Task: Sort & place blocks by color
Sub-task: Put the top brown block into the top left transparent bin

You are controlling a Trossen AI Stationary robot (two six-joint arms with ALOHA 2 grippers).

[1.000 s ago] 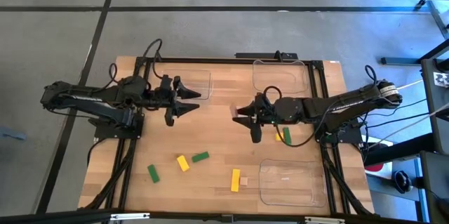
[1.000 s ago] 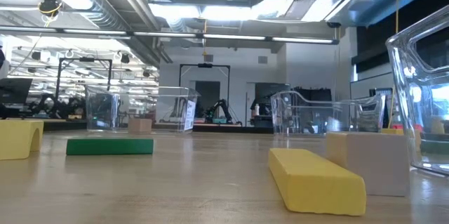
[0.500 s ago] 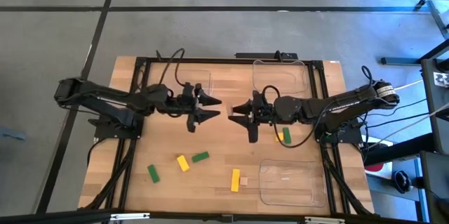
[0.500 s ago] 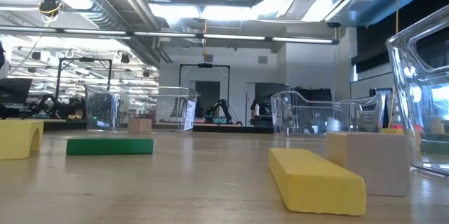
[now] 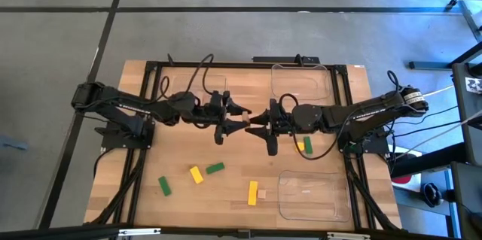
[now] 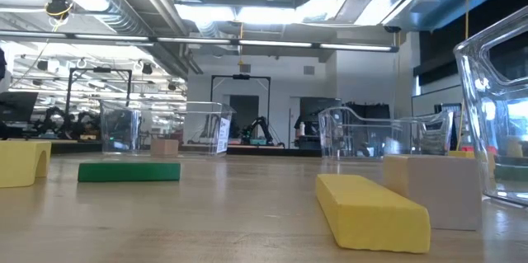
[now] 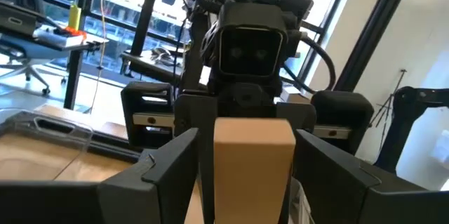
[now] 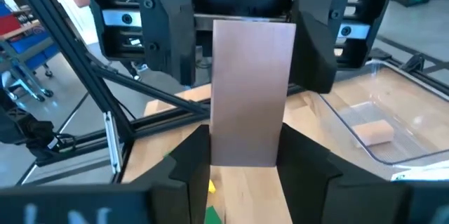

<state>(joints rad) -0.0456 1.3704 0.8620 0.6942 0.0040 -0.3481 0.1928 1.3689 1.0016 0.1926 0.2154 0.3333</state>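
Observation:
A plain tan wooden bar (image 5: 248, 121) hangs in the air over the middle of the table, between the two arms. My right gripper (image 5: 258, 124) is shut on it. My left gripper (image 5: 238, 120) faces it, open. Its fingers (image 8: 172, 38) stand on either side of the bar's free end (image 7: 252, 155), with gaps showing. On the table lie two green bars (image 5: 215, 168) (image 5: 164, 186), two yellow bars (image 5: 196, 174) (image 5: 253, 192) and a tan cube (image 5: 262, 192). Another yellow and green pair (image 5: 303, 146) lies by the right arm. My right gripper pinches the tan bar between its two fingers (image 8: 189, 161), at the end toward the right arm (image 8: 245, 155). The fingers come level from the table's right and lie along the bar. Its other end sticks out toward the left arm. The bar is lifted clear of the table.
Clear plastic trays stand at the far edge (image 5: 301, 82), far left behind the left arm (image 5: 215, 89), and near right (image 5: 312, 195). One tray holds a tan block (image 8: 372, 131). In the low view, a yellow bar (image 6: 371, 209) and tan cube (image 6: 429, 189) lie close.
My left gripper has travelled toward the table's right, staying open, until its fingers straddle the free end of the tan bar. My right gripper has kept the bar in about the same spot.

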